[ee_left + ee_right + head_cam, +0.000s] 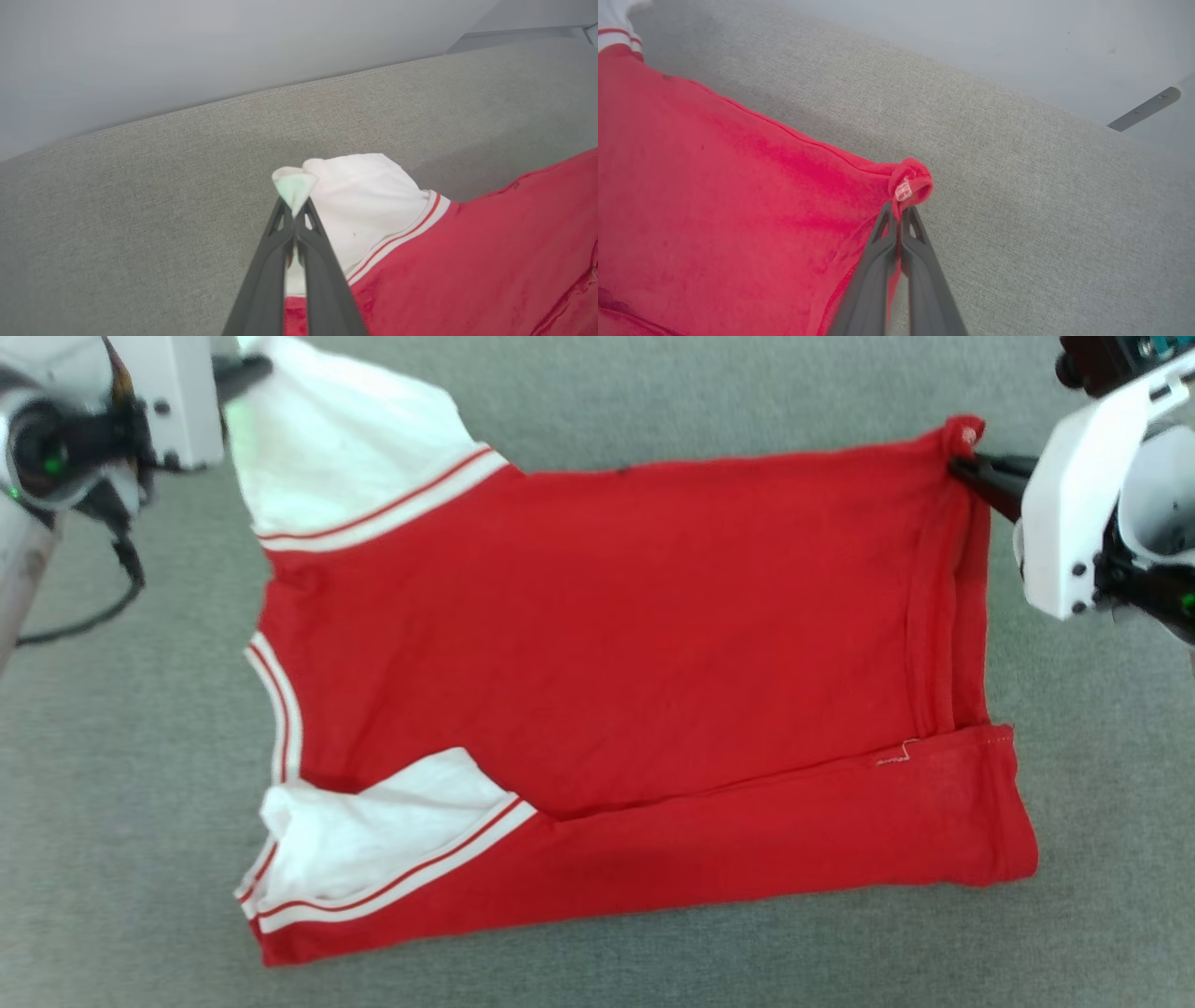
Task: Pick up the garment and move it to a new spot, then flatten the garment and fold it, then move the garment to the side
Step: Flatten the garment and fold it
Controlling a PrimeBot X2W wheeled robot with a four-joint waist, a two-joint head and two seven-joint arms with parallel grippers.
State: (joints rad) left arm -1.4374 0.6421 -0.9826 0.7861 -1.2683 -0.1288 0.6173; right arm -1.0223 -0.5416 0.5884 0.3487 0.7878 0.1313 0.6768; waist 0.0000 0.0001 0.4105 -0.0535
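Garment [607, 644] corner, seemingly lifted, pinched by right tool [900, 212]

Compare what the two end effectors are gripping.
The left end effector pinches the white sleeve tip of the garment; the right end effector pinches its red hem corner. Left sits at the head view's upper left, right at upper right. Both are shut on cloth.

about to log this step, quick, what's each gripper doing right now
Left gripper: shut on the white sleeve tip of the garment.
Right gripper: shut on the garment's red hem corner.
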